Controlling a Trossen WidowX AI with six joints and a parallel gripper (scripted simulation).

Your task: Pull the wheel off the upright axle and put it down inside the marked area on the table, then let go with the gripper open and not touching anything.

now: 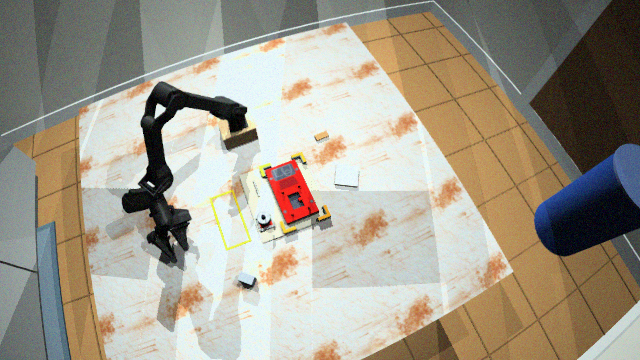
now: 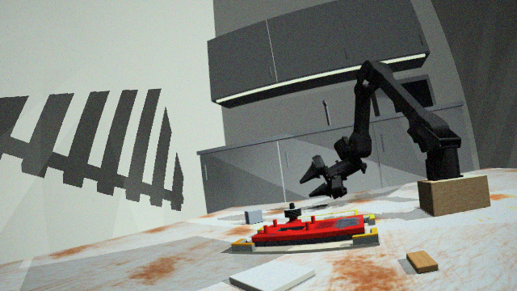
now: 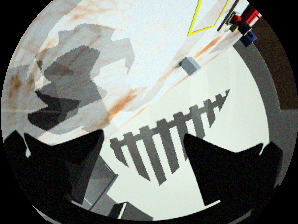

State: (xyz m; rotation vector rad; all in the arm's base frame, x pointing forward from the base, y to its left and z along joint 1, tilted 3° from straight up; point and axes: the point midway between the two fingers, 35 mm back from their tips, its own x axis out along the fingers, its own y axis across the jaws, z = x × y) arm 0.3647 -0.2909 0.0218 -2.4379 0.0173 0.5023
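Note:
The wheel (image 1: 263, 220) (image 2: 292, 212) is a small dark disc with a pale top in the top view. It sits around the upright axle (image 2: 292, 205), beside the red casing. The marked area (image 1: 219, 223) (image 3: 195, 18) is a yellow rectangle outline on the table, between the wheel's board and the arm; nothing lies inside it. My gripper (image 1: 179, 254) (image 2: 305, 189) (image 3: 144, 136) is open and empty, raised above the table on the far side of the marked area from the wheel. I cannot make out the wheel clearly in the wrist view.
A red casing (image 1: 280, 192) (image 2: 335, 228) lies on a pale board between yellow corner brackets. A grey-blue block (image 1: 247, 279) (image 2: 254, 217) (image 3: 189, 65) stands near the marked area. A white tile (image 1: 346, 176) (image 2: 275, 276) and a small wooden block (image 1: 321, 135) (image 2: 422, 261) lie beyond the casing.

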